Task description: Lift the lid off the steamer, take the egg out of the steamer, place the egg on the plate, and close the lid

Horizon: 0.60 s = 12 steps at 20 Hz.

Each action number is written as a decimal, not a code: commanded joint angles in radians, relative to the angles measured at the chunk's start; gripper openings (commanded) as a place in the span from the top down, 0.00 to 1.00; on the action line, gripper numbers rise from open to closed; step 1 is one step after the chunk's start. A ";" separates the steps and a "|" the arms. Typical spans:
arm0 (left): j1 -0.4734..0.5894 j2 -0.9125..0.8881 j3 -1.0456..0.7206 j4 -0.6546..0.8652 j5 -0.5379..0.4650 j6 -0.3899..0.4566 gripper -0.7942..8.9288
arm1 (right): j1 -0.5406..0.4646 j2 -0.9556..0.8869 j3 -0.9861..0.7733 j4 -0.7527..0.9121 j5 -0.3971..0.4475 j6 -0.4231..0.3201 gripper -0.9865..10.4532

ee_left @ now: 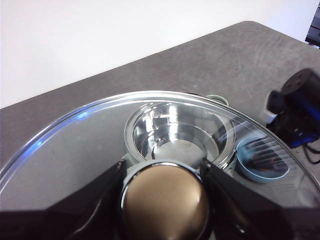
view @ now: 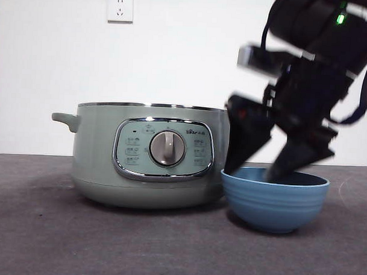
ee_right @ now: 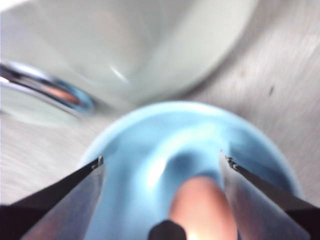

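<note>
Using the steamer [view: 148,157] as my landmark. It's on the dark grey table [view: 59,242], lid off, chrome rim showing on top. One small side handle [view: 65,119] sticks out on the side away from the bowl, and the control panel w/ the grey dial [view: 167,148] faces the front cam.

The lid [ee_left: 100,140] is not on the pot. My left gripper [ee_left: 164,172] is clamped on the lid's knob [ee_left: 165,202], jaws pressed against both sides of it, holding the glass disc up above the steamer. Thru the glass on the left wrist cam I can look straight down into the shiny steel inner pot [ee_left: 177,132], so the lid hangs well over the steamer, not touching it. Can't see the left arm at all on the front cam.

Just beside the steamer, on the dial's far side from the handle, sits the plate [view: 274,198], which is really a blue ribbed bowl. It's about touching the steamer's wall, tho I can't tell for sure.

Right gripper [view: 267,167] is right over the plate w/ its tips dipped past the rim. On the right wrist cam its jaws are spread wide, and the egg [ee_right: 202,207] lies between them down in the plate, not pinched by either one as far as I can tell. That frame's blurry, so can't say if the egg is resting on the bottom.
</note>
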 commanded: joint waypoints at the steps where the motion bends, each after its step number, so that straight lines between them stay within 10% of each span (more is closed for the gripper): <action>1: -0.001 -0.002 0.018 0.054 0.001 0.005 0.93 | 0.002 -0.090 -0.011 -0.009 -0.002 0.010 0.57; 12: -0.004 0.217 -0.015 0.304 0.158 0.011 0.93 | 0.002 -0.714 -0.011 -0.142 0.006 0.076 0.58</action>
